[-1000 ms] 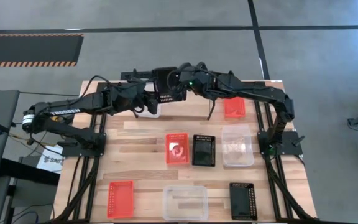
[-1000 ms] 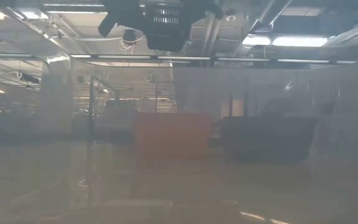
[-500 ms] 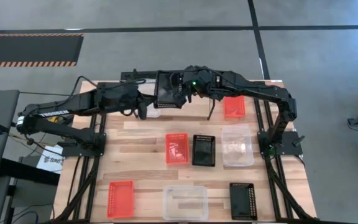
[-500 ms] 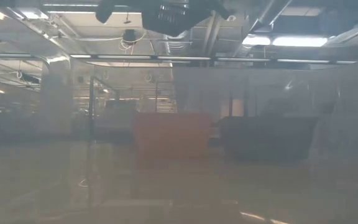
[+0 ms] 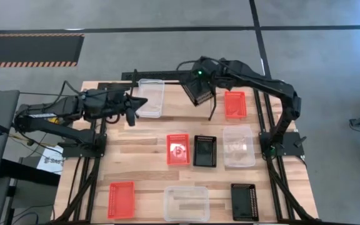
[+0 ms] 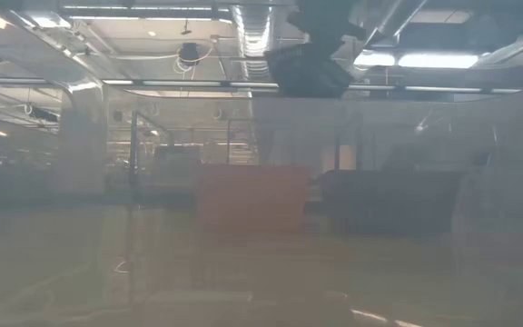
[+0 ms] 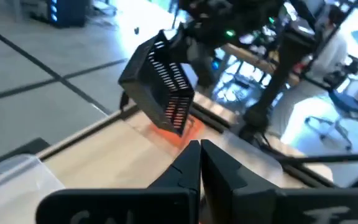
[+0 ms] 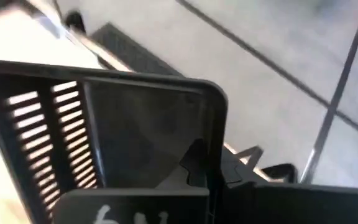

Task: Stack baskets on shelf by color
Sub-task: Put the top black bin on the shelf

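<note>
My right gripper [image 5: 197, 83] is shut on a black slotted basket [image 5: 200, 95] and holds it in the air over the middle of the shelf [image 5: 167, 75] at the table's far edge. A clear basket [image 5: 150, 97] sits on the shelf's left part and an orange-red basket [image 5: 235, 104] on its right part. My left gripper [image 5: 136, 107] is shut and empty. It hovers by the clear basket's left side and points toward the black basket [image 7: 163, 81]. My right gripper pinches one upright wall of the black basket at its rim, next to a corner [image 8: 215, 134], with one finger [image 8: 194, 163] inside the basket and the other outside. The basket hangs tilted below the gripper [image 6: 307, 73], clear of the shelf.
On the tabletop's middle row lie an orange-red basket [image 5: 178, 149], a black one [image 5: 205, 150] and a clear one [image 5: 238, 146]. Near the front edge lie an orange-red basket [image 5: 120, 199], a clear one [image 5: 186, 203] and a black one [image 5: 244, 200].
My right gripper has carried the black basket along the far edge toward the table's right, and the basket has tipped steeper. My left gripper has drawn back toward the table's left edge, away from the basket. The clear basket on the shelf now shows uncovered.
</note>
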Available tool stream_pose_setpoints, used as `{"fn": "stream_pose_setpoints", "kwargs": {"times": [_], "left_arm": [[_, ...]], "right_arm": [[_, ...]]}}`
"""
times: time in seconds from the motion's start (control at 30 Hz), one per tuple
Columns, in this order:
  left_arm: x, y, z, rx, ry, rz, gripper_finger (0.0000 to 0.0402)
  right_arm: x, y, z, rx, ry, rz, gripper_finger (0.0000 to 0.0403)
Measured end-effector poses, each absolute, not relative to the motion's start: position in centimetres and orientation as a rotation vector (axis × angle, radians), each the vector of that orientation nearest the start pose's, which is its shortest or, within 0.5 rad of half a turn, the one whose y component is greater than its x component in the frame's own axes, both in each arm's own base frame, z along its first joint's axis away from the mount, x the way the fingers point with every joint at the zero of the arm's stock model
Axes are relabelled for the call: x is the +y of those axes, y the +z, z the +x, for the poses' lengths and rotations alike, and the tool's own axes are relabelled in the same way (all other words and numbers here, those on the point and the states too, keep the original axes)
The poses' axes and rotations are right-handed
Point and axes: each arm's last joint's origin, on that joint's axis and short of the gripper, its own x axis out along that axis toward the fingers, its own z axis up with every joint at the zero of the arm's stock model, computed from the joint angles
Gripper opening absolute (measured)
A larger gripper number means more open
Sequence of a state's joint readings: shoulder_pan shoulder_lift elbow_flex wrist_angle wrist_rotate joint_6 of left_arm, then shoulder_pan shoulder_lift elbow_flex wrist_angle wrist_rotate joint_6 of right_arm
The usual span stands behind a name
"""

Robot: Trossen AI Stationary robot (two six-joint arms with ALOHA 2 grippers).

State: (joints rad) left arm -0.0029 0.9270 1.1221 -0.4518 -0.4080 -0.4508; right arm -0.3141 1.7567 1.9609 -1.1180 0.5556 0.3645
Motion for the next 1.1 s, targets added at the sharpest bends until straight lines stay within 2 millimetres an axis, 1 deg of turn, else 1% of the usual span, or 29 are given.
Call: {"fn": "stream_pose_setpoints", "kwargs": {"times": [0.1,0.23,0.3,0.4,0.47,0.53,0.6,0.67,0.73,0.8,0.87,0.93,1.03,1.1], "left_arm": [[1.1,39.2,18.0,0.193,0.505,-0.375,0.0],[1.1,39.0,17.9,0.212,0.538,-0.379,0.0],[1.0,38.9,17.9,0.216,0.534,-0.38,0.0],[1.0,39.0,17.9,0.216,0.531,-0.373,0.0],[1.1,38.9,17.9,0.217,0.534,-0.369,0.0],[1.1,38.9,17.9,0.222,0.534,-0.367,0.0],[1.0,38.8,17.9,0.229,0.534,-0.363,0.0],[1.1,38.8,17.9,0.232,0.535,-0.361,0.0],[1.1,38.8,17.9,0.235,0.535,-0.361,0.0],[1.1,38.8,17.9,0.236,0.537,-0.359,0.0],[1.1,38.7,17.9,0.241,0.536,-0.35,0.0],[1.1,38.7,17.8,0.243,0.536,-0.348,0.0],[1.1,38.6,17.8,0.252,0.537,-0.345,0.0],[1.1,38.6,17.8,0.253,0.538,-0.345,0.0]], "right_arm": [[-12.1,39.8,33.2,0.753,-0.933,0.311,0.0001],[-12.4,39.0,33.8,0.744,-0.902,0.431,0.0001],[-13.0,38.7,33.8,0.756,-0.89,0.476,0.0001],[-13.7,38.0,34.6,0.749,-0.85,0.546,0.0001],[-14.3,37.1,35.0,0.778,-0.834,0.572,0.0001],[-14.7,36.6,36.0,0.743,-0.807,0.595,0.0001],[-15.5,35.9,36.1,0.767,-0.792,0.629,0.0001],[-16.0,35.1,36.9,0.773,-0.781,0.649,0.0001],[-17.0,34.1,36.9,0.805,-0.787,0.685,0.0001],[-17.3,32.7,37.4,0.859,-0.788,0.701,0.0001],[-18.4,32.1,37.2,0.873,-0.78,0.738,0.0001],[-18.5,31.4,37.5,0.904,-0.785,0.743,0.0001],[-19.5,30.3,37.5,0.929,-0.792,0.77,0.0001],[-19.8,30.1,37.7,0.923,-0.769,0.796,0.0001]]}}
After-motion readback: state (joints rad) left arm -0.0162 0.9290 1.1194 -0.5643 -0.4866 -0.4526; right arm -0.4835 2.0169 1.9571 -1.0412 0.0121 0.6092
